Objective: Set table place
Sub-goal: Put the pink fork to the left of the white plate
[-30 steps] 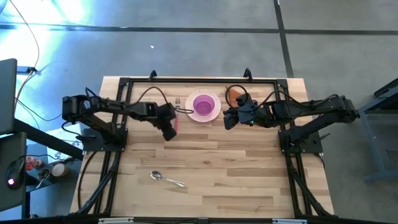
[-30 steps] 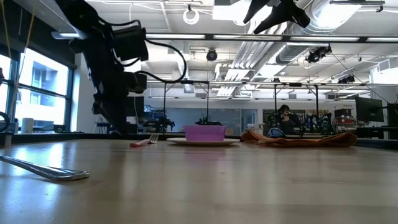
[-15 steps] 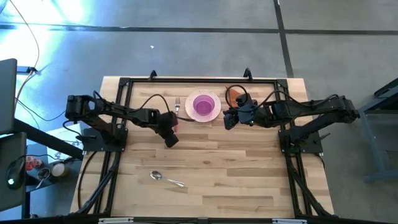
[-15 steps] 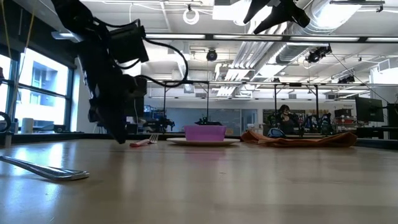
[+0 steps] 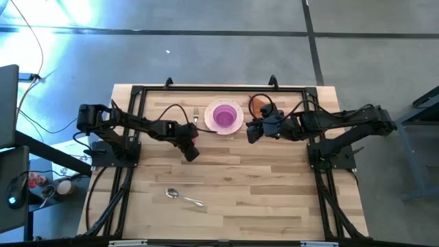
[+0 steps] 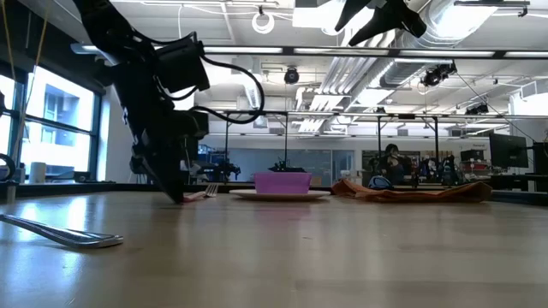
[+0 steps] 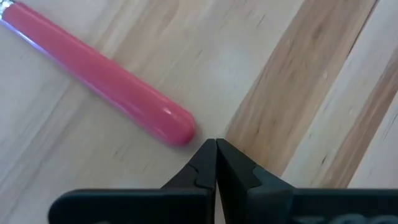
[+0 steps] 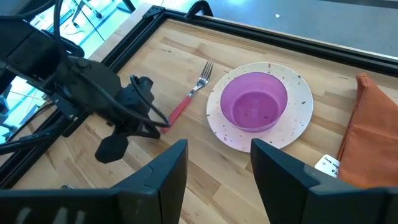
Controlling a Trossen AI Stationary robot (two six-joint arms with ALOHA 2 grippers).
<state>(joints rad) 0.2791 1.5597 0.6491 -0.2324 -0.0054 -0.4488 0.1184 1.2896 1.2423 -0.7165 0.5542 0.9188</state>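
A pink-handled fork (image 5: 195,123) lies flat on the table (image 5: 226,178), left of a white plate (image 5: 237,123) that holds a purple bowl (image 5: 224,115). A rust-orange napkin (image 5: 256,104) lies right of the plate. A silver spoon (image 5: 184,197) lies near the front left. My left gripper (image 7: 216,143) is shut and tipped down to the tabletop, just off the free end of the fork's pink handle (image 7: 177,127). My right gripper (image 8: 217,165) is open and empty, and hangs above the table right of the plate (image 8: 292,124). My left gripper's shut fingertips (image 7: 208,149) stand beside the rounded free end of the fork's handle (image 7: 186,132), coming down at a slant from the table's left. I cannot tell whether they touch the handle. The fork lies flat on the table.
A black metal frame (image 5: 219,88) runs along the table's far edge and down both sides under the arms. Bare planks lie between the plate and the spoon. A white tag (image 8: 326,165) lies by the napkin (image 8: 373,130).
My left gripper has gone toward the table's near edge and down, from over the fork's handle to the tabletop just past the handle's end. The fork has stayed where it was. My right arm has kept still.
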